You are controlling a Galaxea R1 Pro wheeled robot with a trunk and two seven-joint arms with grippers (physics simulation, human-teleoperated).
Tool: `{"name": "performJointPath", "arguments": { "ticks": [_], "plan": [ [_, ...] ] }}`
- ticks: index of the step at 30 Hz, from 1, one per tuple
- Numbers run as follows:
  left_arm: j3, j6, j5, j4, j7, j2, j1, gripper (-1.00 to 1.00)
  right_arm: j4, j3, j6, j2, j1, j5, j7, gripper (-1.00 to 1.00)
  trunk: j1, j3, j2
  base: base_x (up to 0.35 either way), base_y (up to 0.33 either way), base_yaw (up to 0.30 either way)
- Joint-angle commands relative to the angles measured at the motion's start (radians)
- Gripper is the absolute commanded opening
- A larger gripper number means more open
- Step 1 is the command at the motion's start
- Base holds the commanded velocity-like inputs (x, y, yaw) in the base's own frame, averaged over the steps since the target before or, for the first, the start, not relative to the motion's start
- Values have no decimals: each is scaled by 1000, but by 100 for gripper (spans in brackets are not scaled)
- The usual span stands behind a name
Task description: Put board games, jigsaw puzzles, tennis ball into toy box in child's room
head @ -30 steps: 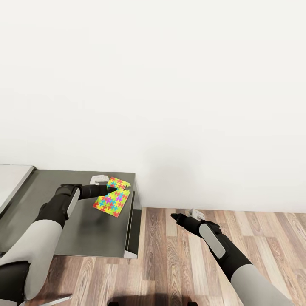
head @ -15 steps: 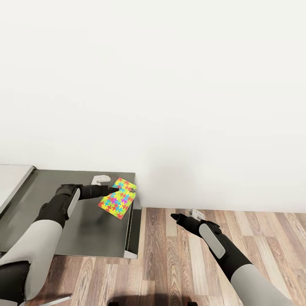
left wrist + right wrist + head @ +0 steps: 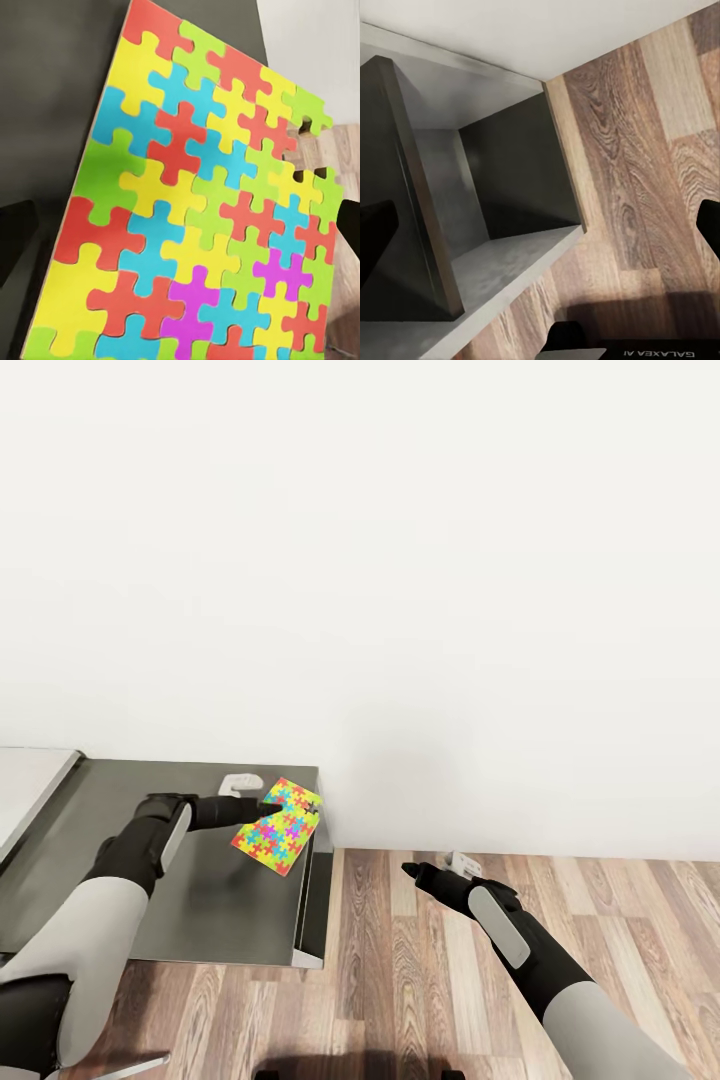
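Plain white wall [image 3: 400, 560] fills most of the head view, w/ wood-plank floor [image 3: 420, 980] below and a dark grey cabinet [image 3: 200, 880] at lower left. Jigsaw puzzle [image 3: 277, 826] is on the cabinet top, askew, over the cabinet's far right corner and near its edge; the left end effector [image 3: 268, 806] is open over it, fingers spread wide and not gripping the board. Left wrist view has the puzzle [image 3: 195, 217] close up: interlocking yellow, red, green, blue and pink pieces, a couple of gaps at one corner. Left arm reaches fwd over the cabinet top, elbow bent, forearm about level. Pale worktop [image 3: 30, 785] edge sits at far left, beside the cabinet. Right end effector [image 3: 415, 873] hangs over the floor, well apart from the puzzle, holding nothing; can't tell how far it's spread. Right arm bent, forearm angled fwd and inward. Right wrist view looks at the cabinet's [image 3: 472, 195] open side and the floor.
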Motion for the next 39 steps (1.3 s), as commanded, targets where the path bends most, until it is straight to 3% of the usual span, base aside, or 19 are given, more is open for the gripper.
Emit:
{"name": "performJointPath", "arguments": {
  "ticks": [1, 39],
  "plan": [
    [2, 6, -7, -1, -8, -1, -1, 100, -2, 5, 1, -1, -1, -10, -10, 100, 1, -2, -2, 0, 0, 0],
    [-10, 4, -2, 1, -30, 0, -1, 100, -2, 7, 1, -1, -1, -10, -10, 100, 1, -2, -2, 0, 0, 0]
  ]
}}
